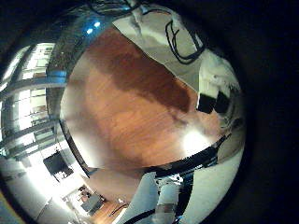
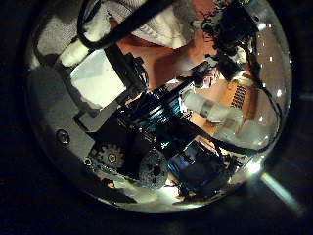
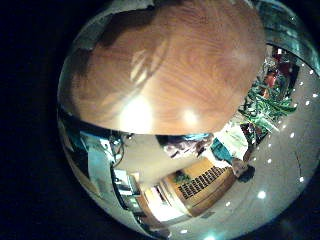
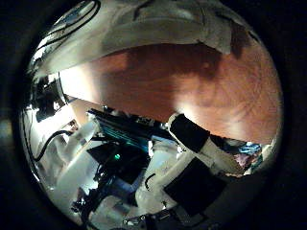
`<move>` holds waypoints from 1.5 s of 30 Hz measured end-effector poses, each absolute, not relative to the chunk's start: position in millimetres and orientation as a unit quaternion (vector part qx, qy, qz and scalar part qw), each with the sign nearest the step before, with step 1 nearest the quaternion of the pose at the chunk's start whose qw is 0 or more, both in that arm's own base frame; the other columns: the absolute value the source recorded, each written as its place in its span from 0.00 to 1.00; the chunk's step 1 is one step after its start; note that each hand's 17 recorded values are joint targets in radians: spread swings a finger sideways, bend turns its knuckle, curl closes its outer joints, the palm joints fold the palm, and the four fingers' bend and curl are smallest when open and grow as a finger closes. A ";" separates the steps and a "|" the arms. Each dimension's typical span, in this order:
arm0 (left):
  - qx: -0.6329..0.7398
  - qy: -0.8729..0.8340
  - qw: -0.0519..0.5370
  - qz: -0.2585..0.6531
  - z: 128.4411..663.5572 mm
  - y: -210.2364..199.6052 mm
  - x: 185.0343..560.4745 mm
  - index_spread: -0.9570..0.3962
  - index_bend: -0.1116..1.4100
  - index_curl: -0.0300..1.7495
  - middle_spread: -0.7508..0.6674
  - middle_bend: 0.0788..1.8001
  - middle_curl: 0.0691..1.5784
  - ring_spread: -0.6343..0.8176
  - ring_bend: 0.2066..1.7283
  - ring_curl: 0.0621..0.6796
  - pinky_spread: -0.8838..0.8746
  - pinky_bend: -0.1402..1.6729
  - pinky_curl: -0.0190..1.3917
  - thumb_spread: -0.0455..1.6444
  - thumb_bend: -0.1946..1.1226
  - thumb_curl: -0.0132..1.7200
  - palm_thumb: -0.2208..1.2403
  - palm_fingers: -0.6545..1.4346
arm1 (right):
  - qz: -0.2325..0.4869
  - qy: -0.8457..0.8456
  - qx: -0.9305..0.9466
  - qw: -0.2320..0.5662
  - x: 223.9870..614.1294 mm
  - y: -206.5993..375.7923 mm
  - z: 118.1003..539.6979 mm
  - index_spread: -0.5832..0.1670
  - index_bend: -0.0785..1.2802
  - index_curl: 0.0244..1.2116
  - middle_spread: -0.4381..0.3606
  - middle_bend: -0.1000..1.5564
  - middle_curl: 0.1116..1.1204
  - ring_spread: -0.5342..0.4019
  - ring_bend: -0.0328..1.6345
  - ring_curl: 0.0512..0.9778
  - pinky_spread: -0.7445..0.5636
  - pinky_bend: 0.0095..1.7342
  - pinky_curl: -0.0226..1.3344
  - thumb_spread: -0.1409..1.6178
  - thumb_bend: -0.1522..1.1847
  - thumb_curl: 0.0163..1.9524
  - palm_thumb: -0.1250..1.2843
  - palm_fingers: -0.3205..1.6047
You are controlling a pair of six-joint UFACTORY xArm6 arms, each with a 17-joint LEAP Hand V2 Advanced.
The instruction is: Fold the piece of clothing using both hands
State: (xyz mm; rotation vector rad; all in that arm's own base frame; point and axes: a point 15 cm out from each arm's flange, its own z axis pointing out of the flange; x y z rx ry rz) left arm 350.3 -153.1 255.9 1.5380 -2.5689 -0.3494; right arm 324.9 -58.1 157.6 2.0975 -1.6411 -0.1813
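**Hands empty, garment not yet gripped**

Left hand (image 2: 161, 132) hangs over the desk (image 3: 170, 60) with its fingers (image 2: 210, 103) loose and nothing between them. The right hand (image 4: 168, 168) is the same: its fingers (image 4: 192, 134) reach out relaxed and hold nothing.

The garment (image 4: 153, 29) lies flat on the desk ahead of both palms, beyond the fingertips and apart from them. The left thumb-side view shows its rumpled edge (image 2: 147, 29) past that hand's own parts. Under both palms there is only bare wood.

As I judge it, this is the approach and no fold has begun. The next move calls for each hand to travel forward to the cloth's near edge and come down on it. Each should then pinch a corner, the two hands keeping level so the cloth lifts evenly.

Nothing else shows on the wood between hands and cloth. What lies on the cloth farther off I cannot make out. The main risk is thin cloth lying flat, since fingers may slide over it without catching a layer.
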 end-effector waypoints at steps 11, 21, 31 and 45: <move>0.513 -0.845 0.091 -0.120 267.3 -145.6 342.8 0.15 0.21 0.72 0.12 0.50 0.55 0.12 0.72 0.72 0.16 0.73 0.47 0.67 0.14 0.36 0.68 0.83 | -0.018 -0.605 0.771 0.200 347.7 -47.0 147.5 0.29 0.18 0.23 0.25 0.39 0.43 0.25 0.64 0.39 0.28 0.52 0.21 0.69 0.11 0.19 0.60 0.64; 0.514 -0.844 0.093 -0.120 276.8 -140.5 339.7 0.14 0.20 0.75 0.11 0.49 0.56 0.11 0.72 0.72 0.16 0.72 0.47 0.68 0.14 0.36 0.68 0.83 | 0.028 -0.618 0.770 0.155 368.2 -47.3 171.0 0.21 0.66 0.52 0.21 0.64 0.67 0.28 0.74 0.55 0.33 0.71 0.36 0.68 0.16 0.25 0.77 0.81; 0.504 -0.845 0.116 -0.138 290.2 -127.5 319.2 0.15 0.19 0.77 0.10 0.48 0.57 0.11 0.71 0.72 0.16 0.72 0.47 0.68 0.14 0.36 0.67 0.82 | -0.037 -0.612 0.761 0.212 324.2 -66.2 211.6 0.32 0.83 0.66 0.27 0.76 0.78 0.30 0.82 0.68 0.40 0.79 0.47 0.65 0.12 0.32 0.79 0.72; 0.499 -0.841 0.145 -0.148 340.7 -103.7 279.9 0.16 0.19 0.78 0.09 0.47 0.58 0.11 0.69 0.71 0.15 0.71 0.47 0.69 0.14 0.35 0.67 0.83 | 0.003 -0.619 0.776 0.118 320.5 -40.9 335.1 0.38 0.87 0.72 0.31 0.80 0.82 0.30 0.84 0.77 0.43 0.79 0.58 0.64 0.11 0.39 0.78 0.68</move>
